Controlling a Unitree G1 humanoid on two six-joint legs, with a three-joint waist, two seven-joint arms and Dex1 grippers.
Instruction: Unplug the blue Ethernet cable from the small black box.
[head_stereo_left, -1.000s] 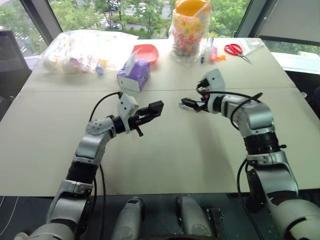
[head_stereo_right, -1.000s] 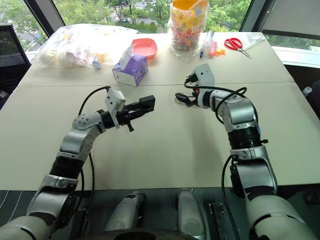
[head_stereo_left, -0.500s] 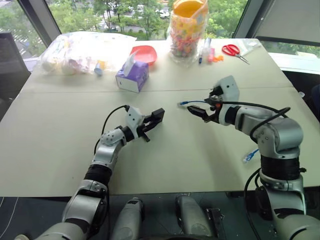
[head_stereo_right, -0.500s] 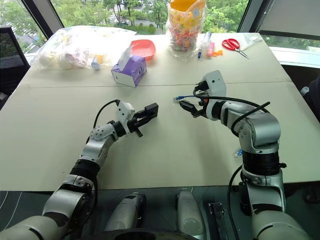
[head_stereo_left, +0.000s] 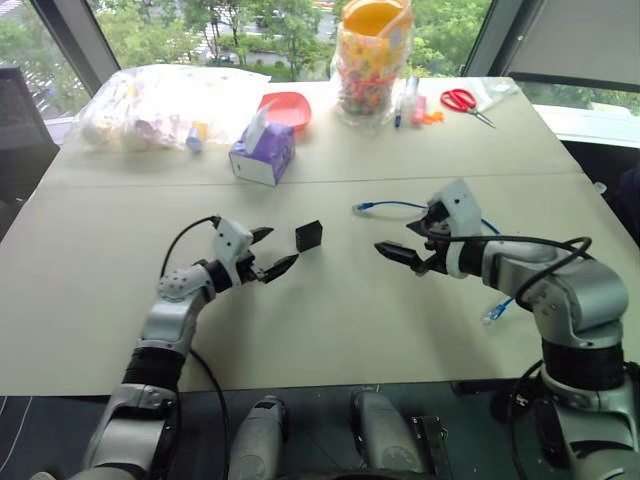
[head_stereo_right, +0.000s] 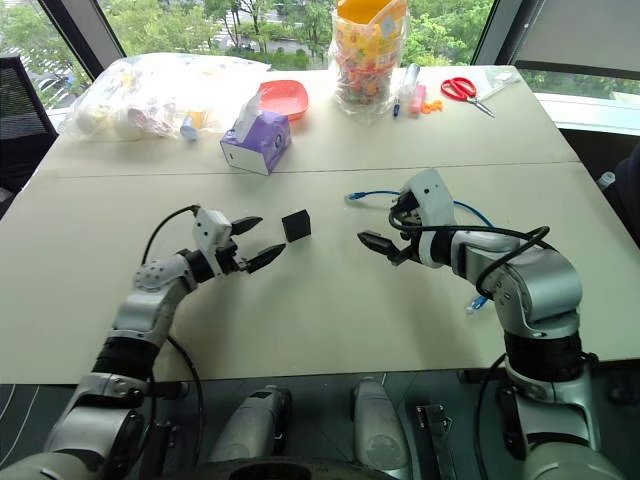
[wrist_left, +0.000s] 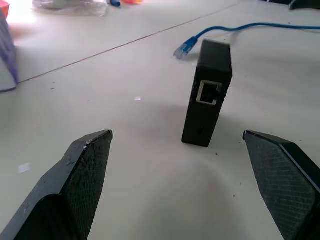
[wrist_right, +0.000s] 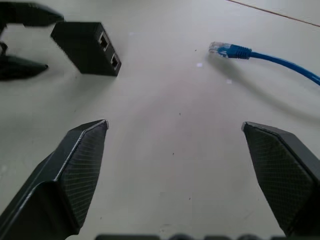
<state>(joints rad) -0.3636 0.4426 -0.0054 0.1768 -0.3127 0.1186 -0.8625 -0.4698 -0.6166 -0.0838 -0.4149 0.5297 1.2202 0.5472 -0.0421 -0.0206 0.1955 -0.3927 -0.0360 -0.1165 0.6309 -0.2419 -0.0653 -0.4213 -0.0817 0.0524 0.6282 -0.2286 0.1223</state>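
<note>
- The unplugging looks done to me: the blue Ethernet cable (head_stereo_left: 385, 205) is lying on the counter (head_stereo_left: 330, 320) with its clear plug free, well apart from the small black box (head_stereo_left: 309, 235).
- The box is standing by itself on the counter between my two arms, and in my left wrist view its port is facing me empty, nothing seated in it.
- The cable is trailing from its loose plug, past my right arm, toward the counter's near right edge, where its other plug is showing.
- My left gripper (head_stereo_left: 268, 252) is hovering just beside the box with its fingers spread apart, touching nothing.
- My right gripper (head_stereo_left: 402, 250) is hanging over bare counter between box and cable, fingers wide apart too, carrying nothing.
- I am judging that nothing of the task itself is left; at most, I am thinking of drawing both arms clear without knocking the box over or snagging the cable.
</note>
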